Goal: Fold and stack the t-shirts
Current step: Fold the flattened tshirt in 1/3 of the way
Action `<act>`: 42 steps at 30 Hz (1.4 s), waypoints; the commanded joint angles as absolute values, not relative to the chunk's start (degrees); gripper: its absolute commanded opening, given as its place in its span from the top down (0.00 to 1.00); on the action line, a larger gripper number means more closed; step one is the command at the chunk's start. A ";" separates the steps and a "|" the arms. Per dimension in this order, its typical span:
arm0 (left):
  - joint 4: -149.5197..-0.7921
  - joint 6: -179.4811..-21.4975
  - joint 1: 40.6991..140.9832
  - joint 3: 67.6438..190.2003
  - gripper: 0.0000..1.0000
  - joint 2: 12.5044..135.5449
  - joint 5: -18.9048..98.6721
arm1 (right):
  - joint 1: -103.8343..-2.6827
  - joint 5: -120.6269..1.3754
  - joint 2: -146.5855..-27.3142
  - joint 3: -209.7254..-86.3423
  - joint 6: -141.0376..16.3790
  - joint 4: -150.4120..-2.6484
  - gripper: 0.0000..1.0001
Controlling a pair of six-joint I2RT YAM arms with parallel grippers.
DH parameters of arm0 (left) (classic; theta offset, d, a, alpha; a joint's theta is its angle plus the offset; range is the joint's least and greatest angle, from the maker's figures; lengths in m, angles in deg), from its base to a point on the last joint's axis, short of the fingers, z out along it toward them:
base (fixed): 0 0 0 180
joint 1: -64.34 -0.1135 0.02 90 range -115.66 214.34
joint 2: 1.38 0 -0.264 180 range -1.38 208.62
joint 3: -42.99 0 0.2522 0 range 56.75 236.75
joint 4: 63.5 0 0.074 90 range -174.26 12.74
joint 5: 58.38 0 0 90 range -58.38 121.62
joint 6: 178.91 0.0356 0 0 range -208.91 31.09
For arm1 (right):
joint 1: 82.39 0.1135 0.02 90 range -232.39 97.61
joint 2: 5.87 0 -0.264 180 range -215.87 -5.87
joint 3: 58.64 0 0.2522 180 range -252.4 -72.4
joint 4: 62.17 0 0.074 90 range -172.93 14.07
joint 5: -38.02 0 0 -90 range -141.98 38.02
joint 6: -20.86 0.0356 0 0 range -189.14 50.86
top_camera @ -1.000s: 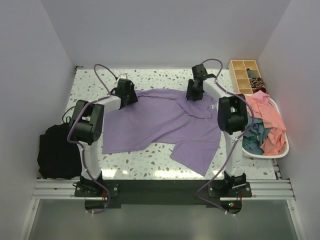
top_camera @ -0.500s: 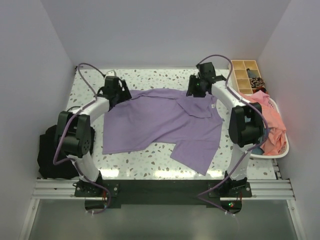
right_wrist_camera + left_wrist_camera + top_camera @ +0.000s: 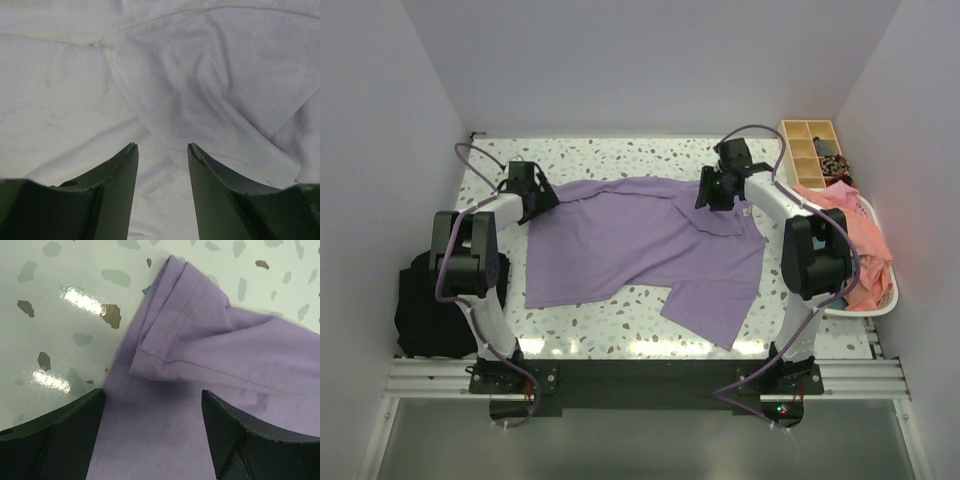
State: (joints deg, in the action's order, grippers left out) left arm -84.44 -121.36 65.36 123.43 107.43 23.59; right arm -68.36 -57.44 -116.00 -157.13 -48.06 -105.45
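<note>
The lavender t-shirt [image 3: 640,245] is lying spread on the worktop [image 3: 620,160]. The left hand [image 3: 152,405] is hovering wide open over one sleeve — the right hand [image 3: 162,150], fingers apart, is seemingly gripping nothing.

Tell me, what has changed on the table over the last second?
The left gripper slid outward to the left over the lavender t-shirt and opened wider. The right gripper rose a little, and its elbow swung out to the right. The shirt's near hem, the laundry basket and the black bundle stayed put.
</note>
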 commanded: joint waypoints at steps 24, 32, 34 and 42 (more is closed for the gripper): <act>-78.23 -126.17 64.34 127.77 0.20 109.71 24.94 | -68.76 -55.68 -114.15 -152.73 -48.05 -103.88 0.51; -72.70 -131.79 62.32 123.56 0.20 108.22 29.33 | -68.85 -55.68 -114.68 -152.91 -48.05 -104.15 0.51; -71.90 -132.41 61.97 123.37 0.20 109.26 30.39 | -68.85 -55.68 -114.76 -152.91 -48.05 -104.23 0.51; -69.53 -135.49 61.62 123.81 0.29 112.17 33.73 | -69.03 -52.27 -114.24 -152.21 -47.88 -104.67 0.51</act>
